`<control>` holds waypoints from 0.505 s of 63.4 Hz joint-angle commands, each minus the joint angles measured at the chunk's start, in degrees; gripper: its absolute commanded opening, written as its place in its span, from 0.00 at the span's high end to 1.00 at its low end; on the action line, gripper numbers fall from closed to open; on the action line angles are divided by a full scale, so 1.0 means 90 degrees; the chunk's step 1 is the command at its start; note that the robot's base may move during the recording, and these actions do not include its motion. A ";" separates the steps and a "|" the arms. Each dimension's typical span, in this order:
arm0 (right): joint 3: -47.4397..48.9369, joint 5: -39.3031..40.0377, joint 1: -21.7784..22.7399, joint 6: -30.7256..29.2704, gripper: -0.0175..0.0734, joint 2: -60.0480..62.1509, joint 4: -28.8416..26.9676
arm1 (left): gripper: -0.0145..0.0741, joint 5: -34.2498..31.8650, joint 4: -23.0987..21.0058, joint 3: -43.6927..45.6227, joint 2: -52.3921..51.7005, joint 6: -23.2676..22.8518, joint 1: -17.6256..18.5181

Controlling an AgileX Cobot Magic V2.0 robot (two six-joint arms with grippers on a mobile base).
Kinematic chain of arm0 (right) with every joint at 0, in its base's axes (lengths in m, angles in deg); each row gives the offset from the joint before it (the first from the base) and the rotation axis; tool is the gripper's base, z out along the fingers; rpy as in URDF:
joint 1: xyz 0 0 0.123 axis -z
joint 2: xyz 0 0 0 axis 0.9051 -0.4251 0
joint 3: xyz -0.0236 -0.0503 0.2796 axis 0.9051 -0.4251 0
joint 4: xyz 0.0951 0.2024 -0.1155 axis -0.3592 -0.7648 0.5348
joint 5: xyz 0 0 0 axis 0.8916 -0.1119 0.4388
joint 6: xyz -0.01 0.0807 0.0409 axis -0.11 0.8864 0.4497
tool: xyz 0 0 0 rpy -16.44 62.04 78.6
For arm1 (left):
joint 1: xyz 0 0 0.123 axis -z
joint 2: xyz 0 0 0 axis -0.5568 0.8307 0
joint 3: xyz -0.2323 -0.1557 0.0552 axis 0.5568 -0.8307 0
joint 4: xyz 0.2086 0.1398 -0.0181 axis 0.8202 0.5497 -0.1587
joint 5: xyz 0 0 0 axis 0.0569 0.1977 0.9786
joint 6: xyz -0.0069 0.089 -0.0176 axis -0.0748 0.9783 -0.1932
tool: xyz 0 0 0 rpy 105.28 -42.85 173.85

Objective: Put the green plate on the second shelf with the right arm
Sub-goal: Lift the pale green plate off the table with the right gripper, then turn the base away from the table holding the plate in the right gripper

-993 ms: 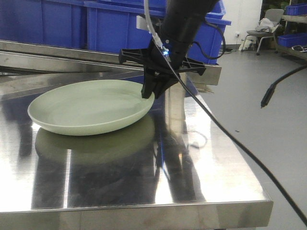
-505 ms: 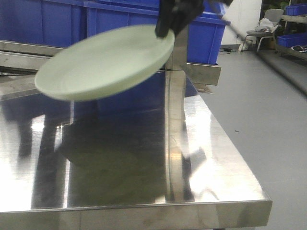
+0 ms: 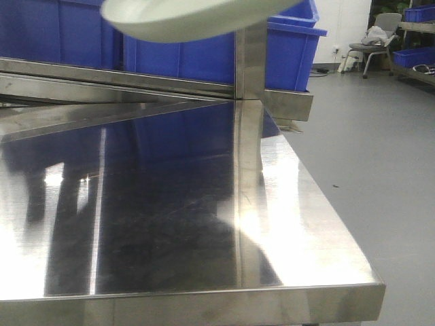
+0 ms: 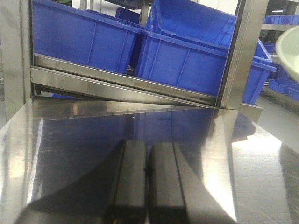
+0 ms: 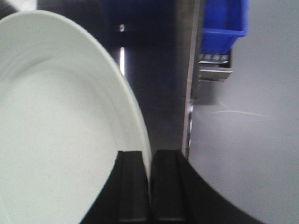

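The green plate (image 3: 190,17) hangs high above the steel table (image 3: 170,224), before the blue bins (image 3: 285,47); right gripper (image 5: 149,158) clamped on its rim; left gripper (image 4: 148,186) pressed closed on nothing, low over the table; advise keeping the plate level and clearing the upright post (image 3: 250,61) on entry.

left gripper (image 4: 148,148): fingers pressed together, empty | right gripper (image 5: 150,157): fingers apparently pinching green plate (image 5: 56,116) rim
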 commanded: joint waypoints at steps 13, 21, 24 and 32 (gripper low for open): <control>-0.2168 0.1356 0.0026 0.1296 0.75 0.2726 0.0949 | 0.69 -0.0566 -0.0052 -0.0260 -0.0116 -0.0022 0.0031; -0.2830 0.1176 0.0026 0.1809 0.75 0.3659 0.1564 | 0.69 -0.0566 -0.0052 -0.0260 -0.0116 -0.0022 0.0031; -0.3060 0.0910 0.0026 0.2113 0.75 0.4062 0.1897 | 0.69 -0.0566 -0.0052 -0.0260 -0.0116 -0.0022 0.0031; -0.3546 0.0285 0.0026 0.2680 0.75 0.4771 0.2508 | 0.69 -0.0566 -0.0052 -0.0260 -0.0116 -0.0022 0.0031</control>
